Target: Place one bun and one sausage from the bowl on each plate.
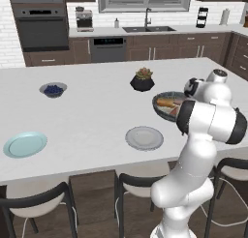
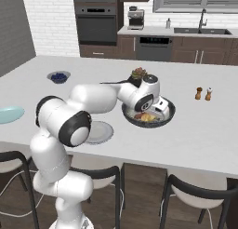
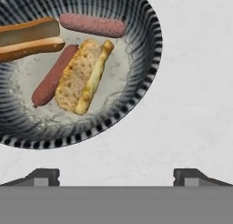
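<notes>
Gripper (image 3: 116, 175) hovers over the counter just beside the bowl (image 3: 148, 68), fingers spread, holding nothing. Bowl holds two buns and two sausages: one bun (image 3: 84, 75) lies mid-bowl, touching a sausage (image 3: 53, 76); second bun (image 3: 28, 38) and second sausage (image 3: 92, 25) sit toward the rim. Buns likely light, soft, crushable, so pinch across the short width, gently. Sausages probably firm, slick, may roll. The touching sausage crowds the middle bun. Grey plate (image 1: 144, 138) near, teal plate (image 1: 25, 144) well apart, both bare. Plant pot (image 1: 142, 80) stands just behind the bowl.
</notes>
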Controlling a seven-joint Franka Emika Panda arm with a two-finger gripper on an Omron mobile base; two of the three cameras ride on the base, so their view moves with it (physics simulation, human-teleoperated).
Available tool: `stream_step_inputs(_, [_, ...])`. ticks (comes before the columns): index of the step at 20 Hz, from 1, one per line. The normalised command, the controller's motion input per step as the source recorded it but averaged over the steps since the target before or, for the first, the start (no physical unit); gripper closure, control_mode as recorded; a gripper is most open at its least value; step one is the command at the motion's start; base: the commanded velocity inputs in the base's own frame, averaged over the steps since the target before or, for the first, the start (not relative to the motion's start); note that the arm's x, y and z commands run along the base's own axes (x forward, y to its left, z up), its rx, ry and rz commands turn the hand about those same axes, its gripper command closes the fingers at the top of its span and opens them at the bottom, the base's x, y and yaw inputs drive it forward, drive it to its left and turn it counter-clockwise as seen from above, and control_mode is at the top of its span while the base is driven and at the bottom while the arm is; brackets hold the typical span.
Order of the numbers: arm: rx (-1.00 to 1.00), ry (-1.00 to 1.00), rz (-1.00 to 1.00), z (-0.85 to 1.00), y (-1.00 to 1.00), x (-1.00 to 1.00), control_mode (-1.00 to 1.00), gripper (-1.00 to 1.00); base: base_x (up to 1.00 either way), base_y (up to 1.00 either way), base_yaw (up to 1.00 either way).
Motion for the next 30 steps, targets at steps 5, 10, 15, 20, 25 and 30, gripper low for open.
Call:
stream_step_inputs(5, [0.04,0.11,0.00,-0.13,0.00,0.52,-1.00,-1.00,0.00,0.00,0.00])
stream_step_inputs(10, [0.15,0.14,0.03,-0.12,0.04,0.45,-1.00,-1.00,0.00,0.00,0.00])
stream_step_inputs(15, [0.09,0.17,0.02,-0.38,0.03,0.48,-1.00,-1.00,0.00,0.00,0.00])
stream_step_inputs(20, [0.02,0.09,0.02,-0.27,0.00,0.42,-1.00,-1.00,0.00,0.00,0.00])
stream_step_inputs(25, [-0.01,-0.08,0.00,-0.61,-0.04,0.11,-1.00,-1.00,0.00,0.00,0.00])
stream_step_inputs(30, [-0.11,-0.47,0.02,-0.55,0.00,-0.17,-1.00,-1.00,0.00,0.00,0.00])
